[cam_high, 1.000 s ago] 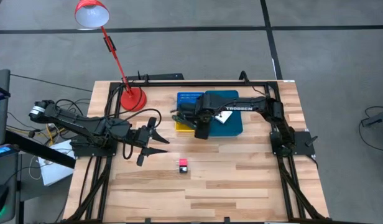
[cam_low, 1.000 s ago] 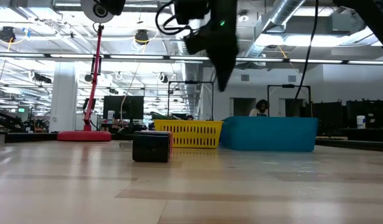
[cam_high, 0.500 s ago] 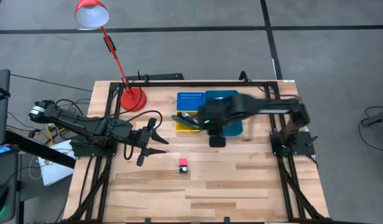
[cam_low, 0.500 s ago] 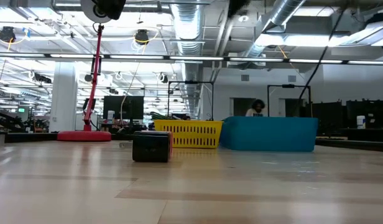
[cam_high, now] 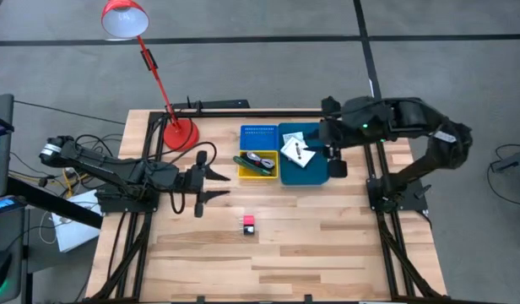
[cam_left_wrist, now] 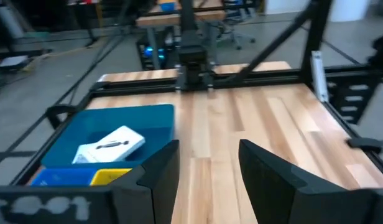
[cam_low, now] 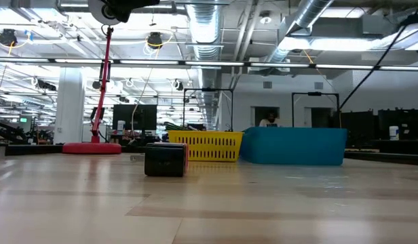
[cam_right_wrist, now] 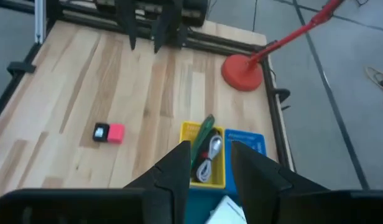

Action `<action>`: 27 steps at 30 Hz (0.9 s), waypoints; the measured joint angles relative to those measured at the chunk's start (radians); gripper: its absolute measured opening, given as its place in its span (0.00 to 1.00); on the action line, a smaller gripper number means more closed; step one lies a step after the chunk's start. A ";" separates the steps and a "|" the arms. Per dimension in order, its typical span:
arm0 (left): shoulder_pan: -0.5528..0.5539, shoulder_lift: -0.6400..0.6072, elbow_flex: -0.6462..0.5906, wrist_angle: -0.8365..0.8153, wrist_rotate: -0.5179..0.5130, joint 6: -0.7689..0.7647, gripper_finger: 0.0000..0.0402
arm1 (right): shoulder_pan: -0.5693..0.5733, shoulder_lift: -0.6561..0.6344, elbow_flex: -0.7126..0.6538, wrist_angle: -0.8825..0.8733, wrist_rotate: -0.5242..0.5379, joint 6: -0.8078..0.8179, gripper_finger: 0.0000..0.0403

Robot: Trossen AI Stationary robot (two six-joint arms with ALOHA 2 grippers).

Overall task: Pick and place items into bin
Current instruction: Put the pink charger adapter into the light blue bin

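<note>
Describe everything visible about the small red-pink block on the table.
The small red-pink block lies alone on bare wood, nearer the table's front than the bins. It has two parts: a pink-red half and a black half with a pale mark, as the right wrist view shows. It looks like hard plastic. Nothing touches it, and both grippers are well away.

The right gripper (cam_right_wrist: pixel 207 163) has its two dark fingers (cam_right_wrist: pixel 173 171) parted with nothing between them, high over the wooden table (cam_right_wrist: pixel 67 93). Past them a yellow basket (cam_right_wrist: pixel 203 167) holds a green-handled tool (cam_right_wrist: pixel 203 135) and a coiled cable (cam_right_wrist: pixel 209 158). Beside the basket stands a blue perforated basket (cam_right_wrist: pixel 246 142), and a white packet (cam_right_wrist: pixel 227 210) shows close by the fingers. A red-pink block (cam_right_wrist: pixel 109 132) with a black end sits alone on the boards. A red lamp base (cam_right_wrist: pixel 242 73) stands near the table's edge, and the left gripper (cam_right_wrist: pixel 143 32) rests across the table
</note>
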 joint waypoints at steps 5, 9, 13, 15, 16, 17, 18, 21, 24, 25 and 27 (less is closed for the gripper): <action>0.004 0.001 0.000 0.046 -0.043 -0.016 0.39 | -0.029 -0.153 -0.232 0.188 -0.011 0.007 0.27; 0.013 0.001 0.000 0.113 0.007 -0.017 0.39 | -0.041 -0.312 -0.483 0.427 -0.046 0.025 0.27; 0.025 0.004 0.000 0.120 0.021 -0.018 0.39 | -0.034 -0.454 -0.702 0.617 -0.053 0.078 0.27; 0.033 0.025 0.000 0.126 0.021 -0.030 0.39 | -0.030 -0.509 -0.782 0.676 -0.053 0.097 0.27; 0.037 0.041 0.000 0.119 0.021 -0.039 0.39 | -0.028 -0.533 -0.816 0.694 -0.053 0.106 0.27; 0.041 0.063 0.001 0.120 0.021 -0.051 0.39 | -0.028 -0.553 -0.845 0.712 -0.053 0.113 0.27; 0.046 0.090 0.007 0.111 0.022 -0.062 0.39 | -0.028 -0.572 -0.872 0.729 -0.053 0.120 0.27; 0.055 0.189 0.056 0.017 0.030 -0.090 0.39 | -0.027 -0.616 -0.934 0.746 -0.053 0.140 0.27; 0.058 0.300 0.142 -0.111 0.083 -0.105 0.39 | -0.017 -0.649 -0.987 0.748 -0.051 0.154 0.27; 0.057 0.337 0.176 -0.152 0.106 -0.105 0.39 | -0.014 -0.657 -1.005 0.760 -0.051 0.159 0.27; 0.057 0.405 0.248 -0.229 0.149 -0.108 0.39 | -0.005 -0.678 -1.041 0.772 -0.051 0.174 0.27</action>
